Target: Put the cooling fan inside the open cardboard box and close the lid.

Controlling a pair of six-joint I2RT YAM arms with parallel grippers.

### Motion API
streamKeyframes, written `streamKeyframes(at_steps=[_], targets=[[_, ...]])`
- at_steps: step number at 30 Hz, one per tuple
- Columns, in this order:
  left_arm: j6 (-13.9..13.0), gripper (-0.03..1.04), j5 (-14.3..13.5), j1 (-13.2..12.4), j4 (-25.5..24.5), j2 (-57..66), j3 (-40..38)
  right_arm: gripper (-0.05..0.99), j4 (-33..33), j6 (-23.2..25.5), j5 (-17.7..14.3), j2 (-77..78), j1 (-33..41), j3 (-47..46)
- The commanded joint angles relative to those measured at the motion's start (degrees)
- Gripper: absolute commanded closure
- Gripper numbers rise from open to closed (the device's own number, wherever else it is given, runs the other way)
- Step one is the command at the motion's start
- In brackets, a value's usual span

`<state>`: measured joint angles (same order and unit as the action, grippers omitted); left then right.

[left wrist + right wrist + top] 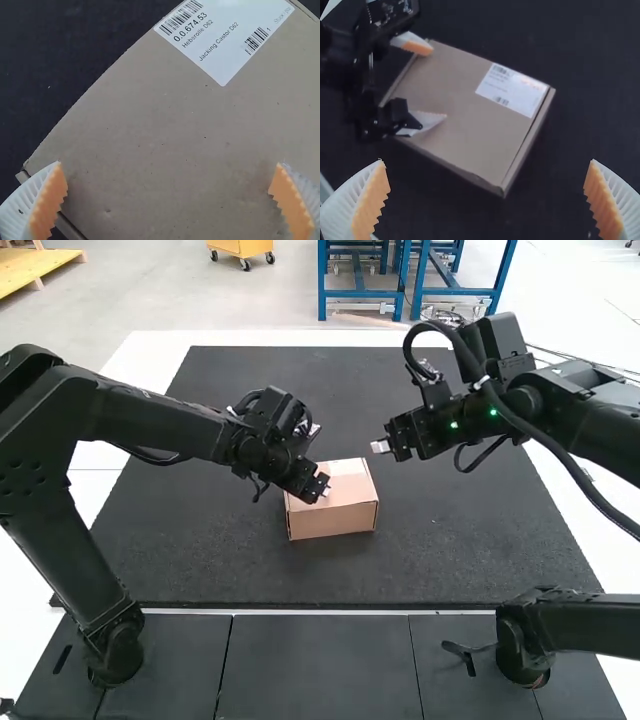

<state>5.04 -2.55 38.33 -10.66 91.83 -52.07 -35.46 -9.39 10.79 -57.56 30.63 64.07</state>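
The brown cardboard box (335,502) stands in the middle of the black mat with its lid lying flat and shut, a white label (225,35) on top. My left gripper (318,483) is open right over the box's left top edge, its ribbed fingers (47,200) spread across the lid (190,150). My right gripper (380,447) hangs open in the air above and to the right of the box. In the right wrist view the box (470,115) lies below, with the left gripper (422,82) resting at its far side.
The black mat (200,540) covers most of the white table (140,350). Open mat lies around the box on every side. The arms' bases (110,650) stand at the front edge.
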Motion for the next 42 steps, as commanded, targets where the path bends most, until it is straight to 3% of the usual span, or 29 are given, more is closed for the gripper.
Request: streamKeyframes(at_steps=[1,8,13,17,21,24,29,31,34,37,39,42], targets=[[0.41,0.05,1.84,1.49,-1.47,0.1,0.66,0.04,0.13,0.77,0.82,1.4,-0.57,-0.09],[0.15,0.05,1.67,-0.36,-5.6,-2.01,-2.95,0.04,0.22,2.0,0.82,1.75,-0.57,0.0],[-1.87,0.05,1.67,-3.26,-5.78,-4.2,-4.35,0.04,1.1,3.76,-2.79,2.54,-0.66,0.26],[-1.87,0.05,1.49,-4.66,-5.08,-5.7,-5.23,0.03,2.24,3.94,-3.93,2.98,-0.93,0.35],[-0.47,0.05,0.61,-5.63,-5.17,-8.07,-6.02,0.03,3.29,4.82,-4.99,3.33,-1.8,0.79],[1.91,0.05,0.52,-6.51,-3.76,-11.15,-6.11,0.03,4.61,9.21,-8.94,3.86,-3.21,0.88],[2.61,0.05,0.52,-8.0,-0.07,-17.39,-5.76,0.03,8.57,9.12,-8.94,5.09,-5.94,0.26],[4.37,0.05,0.44,-8.27,1.34,-19.94,-4.97,0.02,8.92,9.12,-8.94,5.18,-7.08,0.26],[4.37,0.05,-2.99,-8.79,3.45,-23.28,-3.21,0.03,8.48,9.04,-8.76,5.27,-8.48,0.26],[5.07,0.05,-5.01,-11.7,3.71,-25.39,-2.07,0.03,8.22,9.04,-8.76,5.35,-9.54,0.35],[5.42,0.05,-5.36,-13.98,3.89,-26.62,-1.45,0.03,8.13,9.04,-8.85,5.97,-10.24,0.17],[5.42,0.05,-6.24,-15.47,6.44,-30.13,-0.48,0.03,9.71,8.95,-9.12,7.02,-11.38,-1.58]])
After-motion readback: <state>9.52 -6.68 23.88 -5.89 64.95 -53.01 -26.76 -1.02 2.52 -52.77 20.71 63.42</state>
